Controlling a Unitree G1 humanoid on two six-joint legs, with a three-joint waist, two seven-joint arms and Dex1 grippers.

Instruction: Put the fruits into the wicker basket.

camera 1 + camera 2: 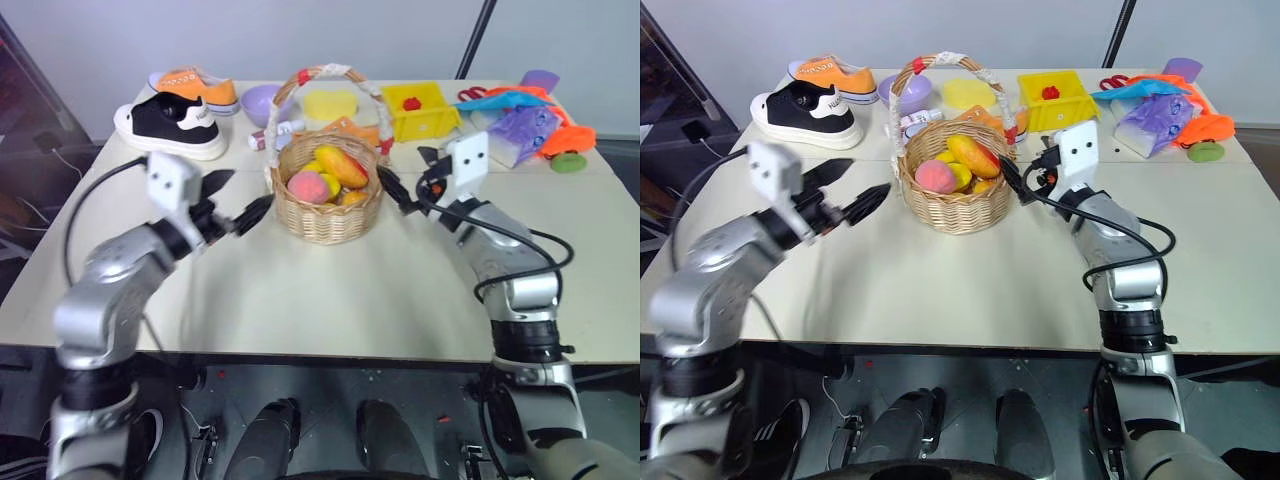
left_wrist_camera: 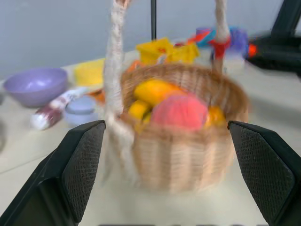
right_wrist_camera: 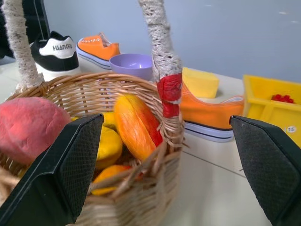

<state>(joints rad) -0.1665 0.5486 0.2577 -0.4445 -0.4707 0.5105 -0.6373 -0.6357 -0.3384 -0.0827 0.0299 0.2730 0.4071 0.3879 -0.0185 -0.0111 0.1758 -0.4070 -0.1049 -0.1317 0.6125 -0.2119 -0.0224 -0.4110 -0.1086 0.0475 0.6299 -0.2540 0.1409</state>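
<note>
The wicker basket (image 1: 328, 212) stands mid-table, its tall handle wrapped in white and red tape. Inside lie the fruits: a red-to-yellow mango (image 1: 342, 165) and a pink-red peach (image 1: 308, 186), beside other yellow pieces. My left gripper (image 1: 245, 195) hovers open just to the basket's left, pointing at it, with nothing between its fingers (image 2: 80, 165). On the basket's right side my right gripper (image 1: 405, 172) is open too, close to the rim and empty. The right wrist view shows the mango (image 3: 136, 125) and peach (image 3: 28, 127) close up.
At the back of the table are a black-and-white shoe (image 1: 175, 125), an orange shoe (image 1: 195, 88), a lilac bowl (image 1: 262, 100), a yellow block (image 1: 330, 103), a yellow bin (image 1: 420, 110) and a heap of colourful toys (image 1: 530, 125). Another orange shoe (image 3: 207, 115) lies behind the basket.
</note>
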